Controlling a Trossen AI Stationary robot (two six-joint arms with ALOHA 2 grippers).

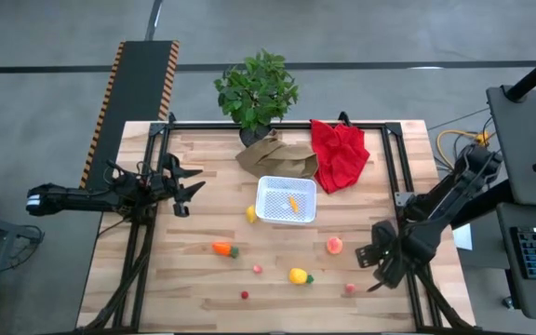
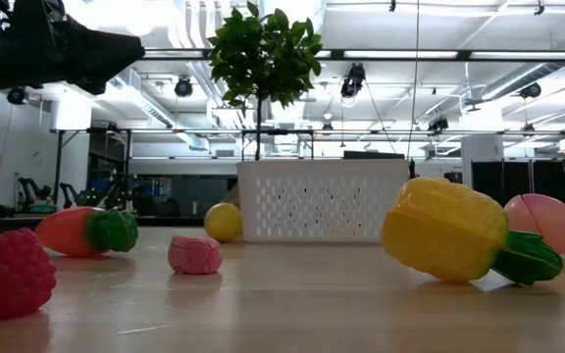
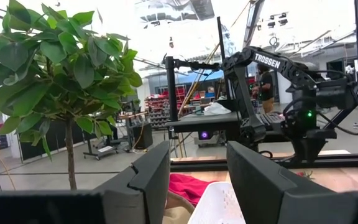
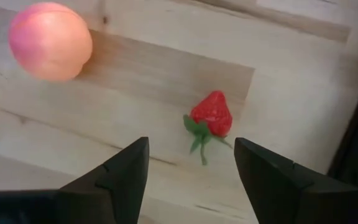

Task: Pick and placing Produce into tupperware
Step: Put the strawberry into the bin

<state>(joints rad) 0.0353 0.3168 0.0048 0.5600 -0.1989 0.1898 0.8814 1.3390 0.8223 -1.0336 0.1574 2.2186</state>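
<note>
Wooden table, seen from above: a white container sat near the middle, holding one small orange piece. Just beside its left wall lay a yellow lemon. Loose produce was spread over the near half of the table: an orange carrot with a green tip, a small pink piece, a small red raspberry, a yellow pineapple with a green leafy top, a pink-orange peach and a red strawberry. Behind the container lay a crumpled brown paper bag, with a red cloth to its right and a potted plant at the far edge. The left gripper hung over the left side of the table, well apart from the container, fingers spread and empty; its wrist view looked past the plant toward the container's rim. The right gripper was near the right edge, above the strawberry, fingers spread to either side of it and holding nothing; the peach lay near.
</note>
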